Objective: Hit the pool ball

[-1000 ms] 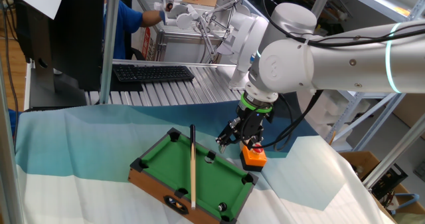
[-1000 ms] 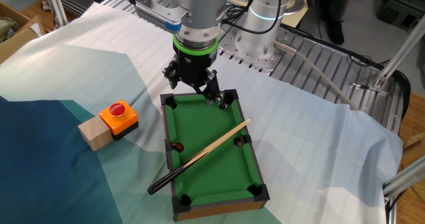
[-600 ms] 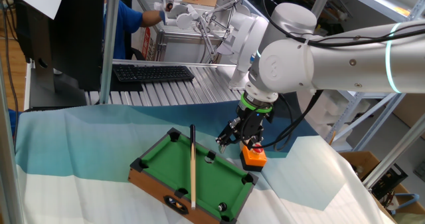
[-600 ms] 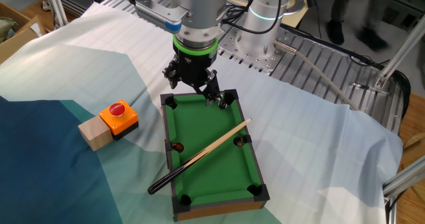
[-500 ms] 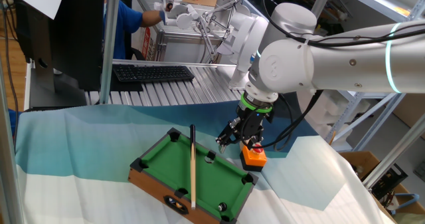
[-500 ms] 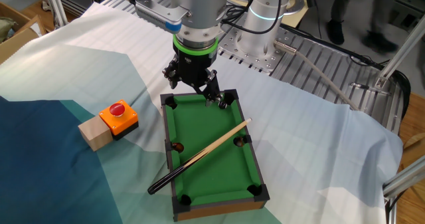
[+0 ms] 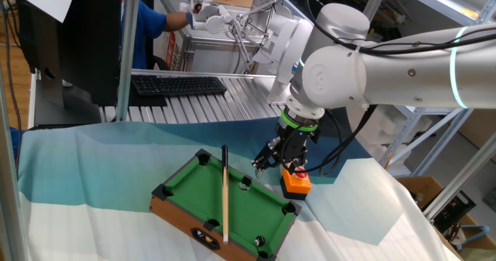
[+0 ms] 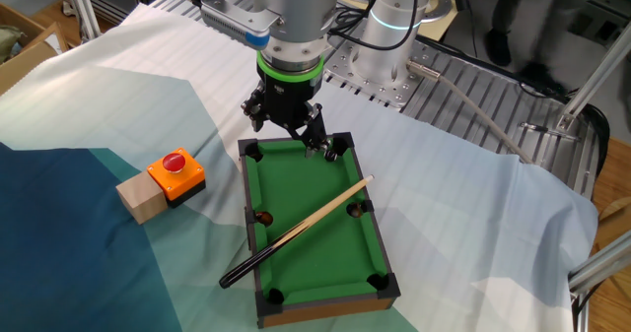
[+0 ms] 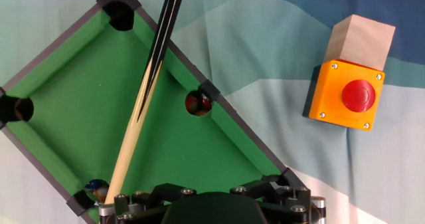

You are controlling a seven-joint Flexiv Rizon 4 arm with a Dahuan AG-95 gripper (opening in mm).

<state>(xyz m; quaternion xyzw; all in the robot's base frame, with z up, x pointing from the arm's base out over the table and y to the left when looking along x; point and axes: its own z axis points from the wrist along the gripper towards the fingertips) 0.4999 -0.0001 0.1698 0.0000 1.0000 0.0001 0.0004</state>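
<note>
We see the small dark round pool ball [image 9: 197, 104] sitting in the side pocket hole of the miniature green-felt pool table with a brown wooden frame [image 9: 66, 117], near the middle of the hand view. Being round, it has no long axis and points nowhere. It looks dark reddish brown with a pale glint. In the other fixed view the same ball [image 8: 263, 217] lies at the left long rail, left of centre in the frame.

A second small ball with a bluish-orange sheen [image 9: 97, 190] rests in the pocket at the lower left of the hand view. The other pockets look dark, and we cannot tell what they hold.

The long thin wooden cue stick with a black butt [image 8: 296, 232] lies diagonally across the felt, its butt overhanging the rail at the lower left in the other fixed view.

The robot's fingers [image 8: 317, 147] hang over the top end of the pool table [image 8: 306, 224]; they are spread.

The orange box with a red button [image 9: 346, 94] stands beside a pale wooden block [image 9: 360, 41] on the cloth-covered table [image 8: 118, 96], upper right in the hand view.
</note>
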